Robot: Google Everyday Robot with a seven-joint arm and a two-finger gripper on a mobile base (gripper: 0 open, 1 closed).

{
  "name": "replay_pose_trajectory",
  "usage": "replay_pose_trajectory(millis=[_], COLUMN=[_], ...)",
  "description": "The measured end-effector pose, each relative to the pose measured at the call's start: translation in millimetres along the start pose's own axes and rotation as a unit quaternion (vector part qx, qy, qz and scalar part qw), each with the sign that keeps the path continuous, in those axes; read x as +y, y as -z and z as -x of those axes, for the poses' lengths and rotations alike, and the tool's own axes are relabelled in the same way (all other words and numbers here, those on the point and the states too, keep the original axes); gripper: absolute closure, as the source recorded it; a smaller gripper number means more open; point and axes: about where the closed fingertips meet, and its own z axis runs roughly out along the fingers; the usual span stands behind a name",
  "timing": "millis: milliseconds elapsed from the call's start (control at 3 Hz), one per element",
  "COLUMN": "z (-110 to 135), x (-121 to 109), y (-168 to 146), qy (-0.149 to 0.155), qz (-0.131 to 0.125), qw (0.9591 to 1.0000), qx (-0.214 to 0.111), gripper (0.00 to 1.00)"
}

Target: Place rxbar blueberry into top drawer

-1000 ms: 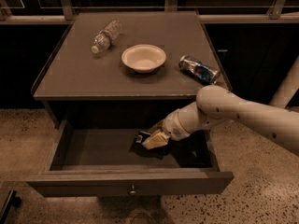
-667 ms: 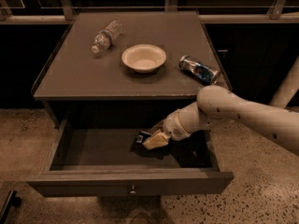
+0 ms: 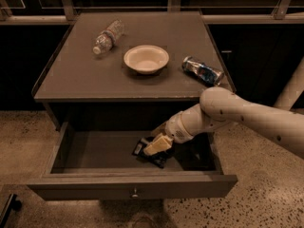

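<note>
The top drawer is pulled open below the table top, its knob at the front centre. The rxbar blueberry, dark with a white patch at its left end, is inside the drawer, right of its middle. My gripper reaches down into the drawer from the right, directly over the bar and against it. Part of the bar is hidden under the gripper.
On the table top lie a clear plastic bottle at the back left, a white bowl in the middle, and a crushed blue-silver can at the right edge. Speckled floor surrounds the cabinet.
</note>
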Motion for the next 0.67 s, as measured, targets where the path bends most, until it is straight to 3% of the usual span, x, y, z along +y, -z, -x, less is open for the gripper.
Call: replay_pose_trajectory(millis=[333, 667], z=[0.0, 0.0], x=[0.0, 0.0], y=[-0.1, -0.1], qy=[0.000, 0.000], qz=[0.000, 0.000], qw=[1.0000, 1.0000], qx=[0.000, 0.000], gripper=[0.00, 0.00])
